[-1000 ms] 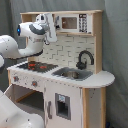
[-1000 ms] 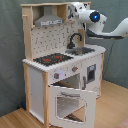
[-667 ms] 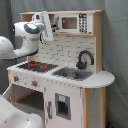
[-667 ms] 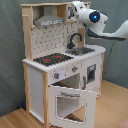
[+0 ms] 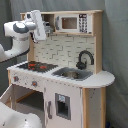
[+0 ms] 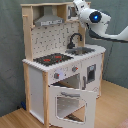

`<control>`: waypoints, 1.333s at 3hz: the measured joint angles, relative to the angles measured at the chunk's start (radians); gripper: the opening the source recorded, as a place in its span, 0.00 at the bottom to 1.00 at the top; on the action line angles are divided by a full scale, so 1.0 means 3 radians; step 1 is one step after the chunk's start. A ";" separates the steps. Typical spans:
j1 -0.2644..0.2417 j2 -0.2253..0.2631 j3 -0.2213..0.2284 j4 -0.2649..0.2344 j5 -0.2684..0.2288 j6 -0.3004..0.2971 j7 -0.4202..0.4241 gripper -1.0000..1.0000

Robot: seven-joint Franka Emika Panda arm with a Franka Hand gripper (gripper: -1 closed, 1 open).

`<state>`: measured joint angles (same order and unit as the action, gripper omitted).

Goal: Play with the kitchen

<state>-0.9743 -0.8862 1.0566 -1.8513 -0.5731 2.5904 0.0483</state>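
Observation:
The toy kitchen (image 5: 65, 87) of white panels and light wood fills both exterior views. It has a black-red stovetop (image 5: 36, 65), a grey sink (image 5: 73, 74), a black faucet (image 5: 85, 58) and a tiled back wall. In the second exterior view I see the silver hood (image 6: 48, 20), the stovetop (image 6: 53, 59), the sink (image 6: 83, 50) and the oven door (image 6: 70, 102) hanging open. My gripper (image 5: 45, 29) hovers high over the stovetop, right at the upper shelf. In the second exterior view the gripper (image 6: 75, 6) is level with the kitchen's top edge.
A microwave panel (image 5: 74, 23) sits in the top shelf beside my hand. The white arm (image 6: 107, 31) reaches in above the sink from the second exterior view's right. A grey curtain (image 6: 10, 55) hangs behind, and the floor (image 6: 112, 107) is wood.
My hand has shifted slightly, up and farther from the upper shelf. The kitchen and its open oven door have not moved.

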 joint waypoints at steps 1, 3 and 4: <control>0.0065 -0.0191 -0.0007 -0.0004 -0.0007 -0.0300 -0.0071 0.00; 0.0065 -0.0356 0.0000 -0.0016 -0.0007 -0.0481 -0.0138 1.00; 0.0065 -0.0415 0.0012 -0.0018 -0.0007 -0.0548 -0.0180 1.00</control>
<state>-0.9548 -1.0107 1.0601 -1.8565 -0.5751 2.4260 -0.0057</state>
